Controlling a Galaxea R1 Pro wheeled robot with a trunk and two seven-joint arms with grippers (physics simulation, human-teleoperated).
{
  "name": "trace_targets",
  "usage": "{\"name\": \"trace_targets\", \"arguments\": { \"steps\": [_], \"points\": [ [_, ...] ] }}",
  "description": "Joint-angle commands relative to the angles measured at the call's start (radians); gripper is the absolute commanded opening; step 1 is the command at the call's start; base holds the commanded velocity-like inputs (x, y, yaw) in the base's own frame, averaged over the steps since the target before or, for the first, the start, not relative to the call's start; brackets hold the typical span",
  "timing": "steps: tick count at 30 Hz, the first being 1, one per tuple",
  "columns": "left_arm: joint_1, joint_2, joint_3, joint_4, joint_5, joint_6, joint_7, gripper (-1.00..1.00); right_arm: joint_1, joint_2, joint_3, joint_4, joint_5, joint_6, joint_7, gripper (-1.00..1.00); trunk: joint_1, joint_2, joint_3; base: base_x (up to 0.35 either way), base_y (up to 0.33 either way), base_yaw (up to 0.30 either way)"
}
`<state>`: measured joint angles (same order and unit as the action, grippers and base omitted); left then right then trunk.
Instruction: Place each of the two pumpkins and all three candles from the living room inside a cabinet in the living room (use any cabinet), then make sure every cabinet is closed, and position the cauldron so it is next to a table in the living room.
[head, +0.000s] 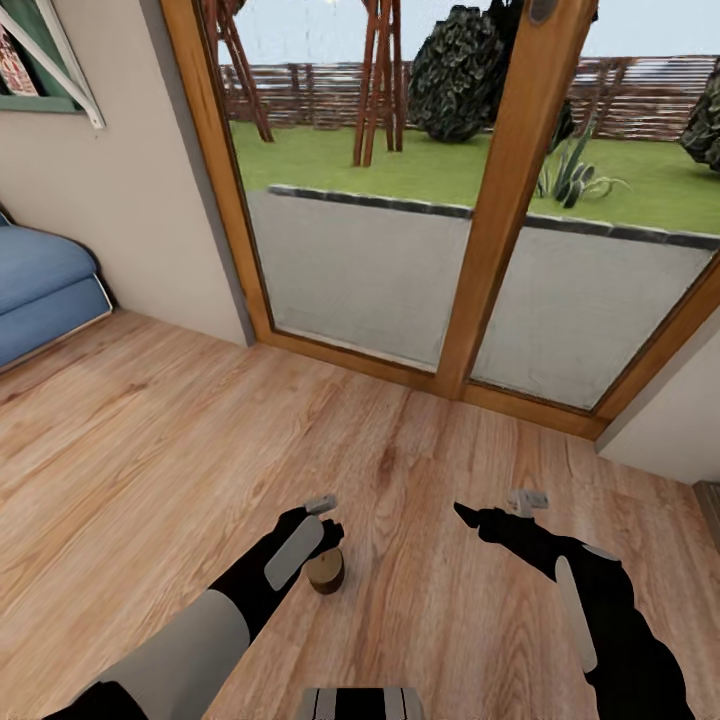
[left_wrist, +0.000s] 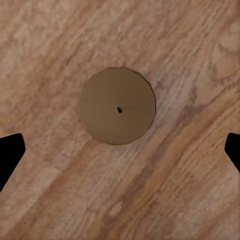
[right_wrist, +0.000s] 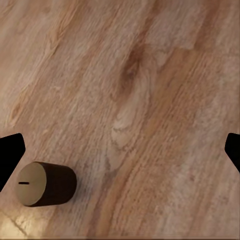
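Hovering my left gripper (left_wrist: 120, 150), jaws apart, straight over the candle (left_wrist: 117, 106) standing on the wooden floor (head: 150, 440) near the glass door (head: 400, 250), I judge it light, rigid, waxy-slick, so pinch its round sides.

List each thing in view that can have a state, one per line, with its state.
candle: upright on the wood floor, unlit, not gripped.
left end effector: open, directly above the candle, fingers wide apart at either side.
right end effector: open, empty, over bare floor beside the candle.
glass door: closed, the garden showing through it.
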<state>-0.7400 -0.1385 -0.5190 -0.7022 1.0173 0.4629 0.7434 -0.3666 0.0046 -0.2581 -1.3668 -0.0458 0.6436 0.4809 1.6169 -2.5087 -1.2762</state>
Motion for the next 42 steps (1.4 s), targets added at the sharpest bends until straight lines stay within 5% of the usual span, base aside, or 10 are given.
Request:
{"name": "trace_targets", "arguments": {
  "steps": [1,42],
  "points": [
    [-0.001,0.002,0.001,-0.002,0.000,0.000,0.002,1.00,0.000,0.000,0.000,0.000,0.000,0.000,0.000,1.00,0.000,0.000,-0.004,0.000,0.000,0.000],
    [-0.053,0.008,0.002,-0.030,0.000,-0.007,-0.007,1.00,0.000,-0.001,0.013,0.000,0.000,-0.004,0.001,1.00,0.019,-0.010,-0.163,0.000,0.000,0.000]
  ]
}}
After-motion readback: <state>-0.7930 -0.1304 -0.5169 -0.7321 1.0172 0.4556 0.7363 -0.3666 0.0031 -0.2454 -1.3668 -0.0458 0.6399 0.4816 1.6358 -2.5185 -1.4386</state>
